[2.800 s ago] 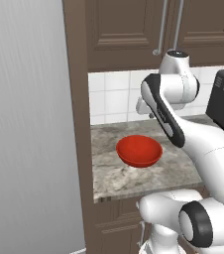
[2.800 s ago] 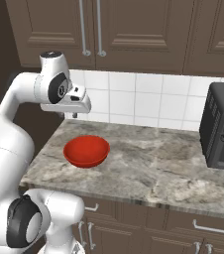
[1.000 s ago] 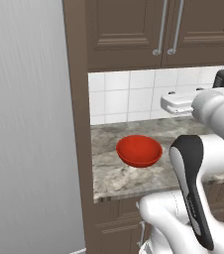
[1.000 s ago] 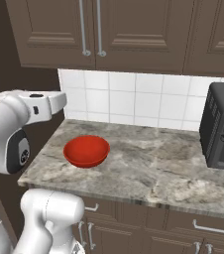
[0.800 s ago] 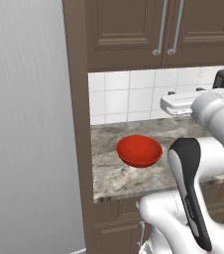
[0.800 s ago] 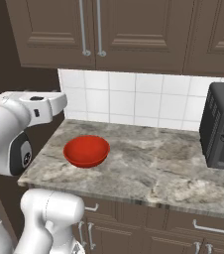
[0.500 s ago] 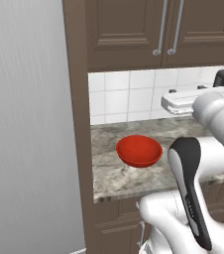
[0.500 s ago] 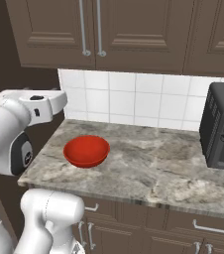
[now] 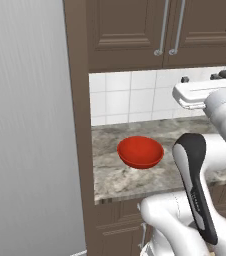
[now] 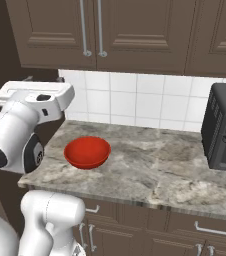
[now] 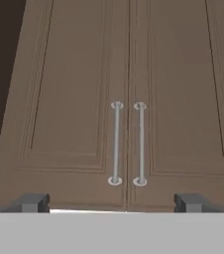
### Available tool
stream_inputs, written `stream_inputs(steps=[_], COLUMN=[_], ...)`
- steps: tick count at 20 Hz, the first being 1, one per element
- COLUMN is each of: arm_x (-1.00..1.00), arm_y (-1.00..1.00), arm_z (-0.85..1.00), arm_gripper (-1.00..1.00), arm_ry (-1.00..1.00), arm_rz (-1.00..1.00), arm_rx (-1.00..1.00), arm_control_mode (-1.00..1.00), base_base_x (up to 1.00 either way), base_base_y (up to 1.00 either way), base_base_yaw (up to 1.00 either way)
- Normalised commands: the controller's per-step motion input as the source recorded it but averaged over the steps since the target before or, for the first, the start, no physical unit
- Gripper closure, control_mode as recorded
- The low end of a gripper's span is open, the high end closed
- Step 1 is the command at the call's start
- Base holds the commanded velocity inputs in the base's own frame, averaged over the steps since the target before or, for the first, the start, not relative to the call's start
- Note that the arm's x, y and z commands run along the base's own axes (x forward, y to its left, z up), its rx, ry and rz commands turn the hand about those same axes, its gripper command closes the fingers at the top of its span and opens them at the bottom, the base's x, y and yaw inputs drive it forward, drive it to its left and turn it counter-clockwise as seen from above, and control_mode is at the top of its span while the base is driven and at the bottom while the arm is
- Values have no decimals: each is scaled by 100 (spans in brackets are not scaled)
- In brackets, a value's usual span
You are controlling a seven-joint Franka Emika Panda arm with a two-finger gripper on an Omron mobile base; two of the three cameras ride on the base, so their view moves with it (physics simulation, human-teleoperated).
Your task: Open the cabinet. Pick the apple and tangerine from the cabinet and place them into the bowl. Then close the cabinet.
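Fingertips (image 11: 32,202) of the gripper (image 11: 112,203) stand spread wide, holding nothing, aimed at the cabinet (image 11: 74,99) whose two doors are shut, bar handles (image 11: 116,144) side by side at the centre seam. Opening is the step in hand; next, I judge, one handle must come between the tips. The bowl (image 9: 140,152) waits near the countertop's (image 10: 150,170) left end; it is empty.

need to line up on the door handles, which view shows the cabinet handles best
The hand view: the cabinet faces the camera squarely, both doors shut, with both silver handles seen full length between the open gripper fingertips. Both base views cut the doors off at the top and show just the handles' lower ends.
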Motion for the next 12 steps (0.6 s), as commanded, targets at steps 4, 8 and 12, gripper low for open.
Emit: stream_inputs(steps=[4, 8, 12], arm_x=[0, 26, 42], arm_y=[-20, -12, -10], arm_z=[23, 6, 0], arm_gripper=[-100, -100, -100], arm_ry=[-16, -3, 0], arm_rz=[0, 0, 0], arm_rx=[0, 0, 0], arm_control_mode=[-100, -100, -100], base_base_x=[0, 0, 0], base_base_y=[0, 0, 0], base_base_yaw=[0, 0, 0])
